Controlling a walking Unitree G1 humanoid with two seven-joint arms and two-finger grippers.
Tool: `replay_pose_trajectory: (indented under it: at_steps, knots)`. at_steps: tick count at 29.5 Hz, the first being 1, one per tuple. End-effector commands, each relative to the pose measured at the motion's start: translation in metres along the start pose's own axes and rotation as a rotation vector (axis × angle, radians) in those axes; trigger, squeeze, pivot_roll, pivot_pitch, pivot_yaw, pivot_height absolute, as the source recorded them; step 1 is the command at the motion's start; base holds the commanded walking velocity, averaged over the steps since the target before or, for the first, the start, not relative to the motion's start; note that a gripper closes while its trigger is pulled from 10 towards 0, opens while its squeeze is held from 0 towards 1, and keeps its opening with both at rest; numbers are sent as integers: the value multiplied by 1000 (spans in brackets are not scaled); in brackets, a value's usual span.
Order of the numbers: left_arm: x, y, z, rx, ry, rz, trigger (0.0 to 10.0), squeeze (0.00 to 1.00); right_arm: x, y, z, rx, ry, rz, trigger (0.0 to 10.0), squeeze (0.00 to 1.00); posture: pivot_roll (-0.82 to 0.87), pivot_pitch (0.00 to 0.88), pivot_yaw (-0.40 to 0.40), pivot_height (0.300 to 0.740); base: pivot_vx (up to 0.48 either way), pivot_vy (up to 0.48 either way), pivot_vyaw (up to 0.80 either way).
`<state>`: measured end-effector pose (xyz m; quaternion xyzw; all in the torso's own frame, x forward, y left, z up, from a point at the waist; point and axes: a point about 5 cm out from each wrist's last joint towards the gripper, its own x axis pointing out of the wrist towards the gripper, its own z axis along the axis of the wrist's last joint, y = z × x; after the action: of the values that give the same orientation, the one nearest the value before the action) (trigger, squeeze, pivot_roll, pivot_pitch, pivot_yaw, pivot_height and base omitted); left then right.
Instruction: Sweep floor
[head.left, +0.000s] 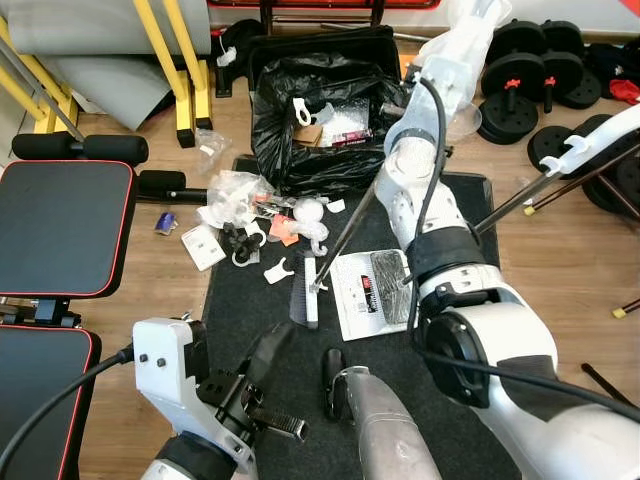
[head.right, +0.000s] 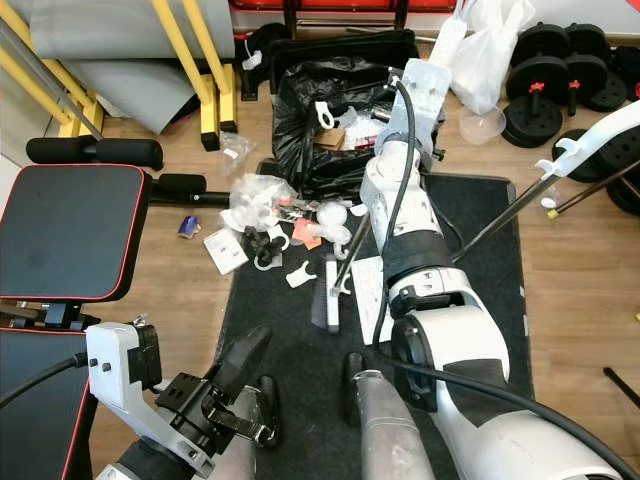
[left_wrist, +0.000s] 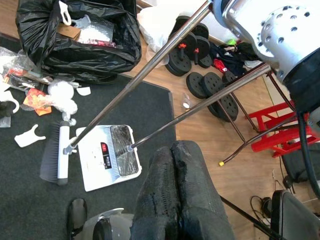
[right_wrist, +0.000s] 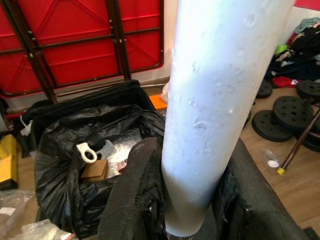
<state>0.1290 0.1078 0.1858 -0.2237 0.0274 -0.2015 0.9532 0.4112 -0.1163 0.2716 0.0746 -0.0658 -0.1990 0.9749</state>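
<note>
A: L gripper (left_wrist: 172, 165)?
B: Nearest the head cam, ~7 o'clock, low over the black mat (head.left: 260, 330). Fingers pressed together, nothing between them.

A: R gripper (right_wrist: 187, 197)?
B: Arm reaches fwd toward 12–1 o'clock. Fingers (right_wrist: 137, 192) pinch a white handle (right_wrist: 220, 90), one each side. That's the broom's top end; its metal pole slants down to the broom head (head.left: 310, 293).

A: Where's the broom head?
B: On the mat, ctr, bristles (left_wrist: 49, 160) toward 9 o'clock. Just beside it at 3 o'clock lies the white dustpan (head.left: 368, 292), flat on the mat, w/ a 2nd pole (left_wrist: 200, 107) rising from it toward 2 o'clock.

A: Trash?
B: Loose pile (head.left: 265, 215) at ~11 o'clock from the broom head — white plastic bits, clear wrap, an orange scrap (left_wrist: 36, 97) — straddling the mat edge and wood floor (head.left: 560, 260).

A: Beyond that?
B: Black bin bag (head.left: 310, 120), open, at 12 o'clock, w/ card and wrap inside. Weight plates (head.left: 520, 80) at 2 o'clock, bench (head.left: 60, 225) at 9, yellow frame (head.left: 185, 60) at 11.
</note>
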Motion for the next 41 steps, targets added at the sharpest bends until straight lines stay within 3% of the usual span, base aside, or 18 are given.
replay_pose_trajectory:
  at_steps: [1, 5, 11, 24, 26, 29, 33, 37, 41]
  knots:
    - [-2, -1, -4, -18, 30, -18, 10000, 0, 4, -13, -13, -127, 53, -73, 10000, 0, -1, 381, -67, 740, 0, 0, 0]
    - [-2, -1, -4, -18, 29, -18, 10000, 0, 6, -11, -3, -99, 44, -76, 10000, 0, -2, 380, -68, 740, 0, 0, 0]
    - [0, 0, -4, -17, 25, -20, 10000, 0, 10, -3, 40, -24, -35, -63, 10000, 0, -12, 375, -67, 740, 0, 0, 0]
    - [3, 1, -4, -17, 20, -23, 10000, 0, 5, 6, 66, 38, -88, 5, 10000, 0, -20, 366, -71, 740, 0, 0, 0]
    - [3, 1, -4, -17, 19, -24, 10000, 0, -2, 18, 78, 142, -106, 98, 10000, 0, -20, 364, -72, 740, 0, 0, 0]
    - [3, 1, -4, -17, 18, -24, 10000, 0, -7, 24, 91, 181, -133, 147, 10000, 0, -20, 364, -72, 740, 0, 0, 0]
    - [4, 1, -4, -17, 18, -24, 10000, 0, -8, 25, 94, 185, -141, 157, 10000, 0, -20, 364, -72, 740, 0, 0, 0]
    - [4, 1, -4, -18, 17, -24, 10000, 0, -14, 37, 99, 300, -106, 276, 10000, 0, -20, 364, -72, 740, 0, 0, 0]
    - [4, 1, -4, -19, 17, -25, 10000, 0, -19, 42, 95, 289, -90, 301, 10000, 0, -21, 364, -72, 740, 0, 0, 0]
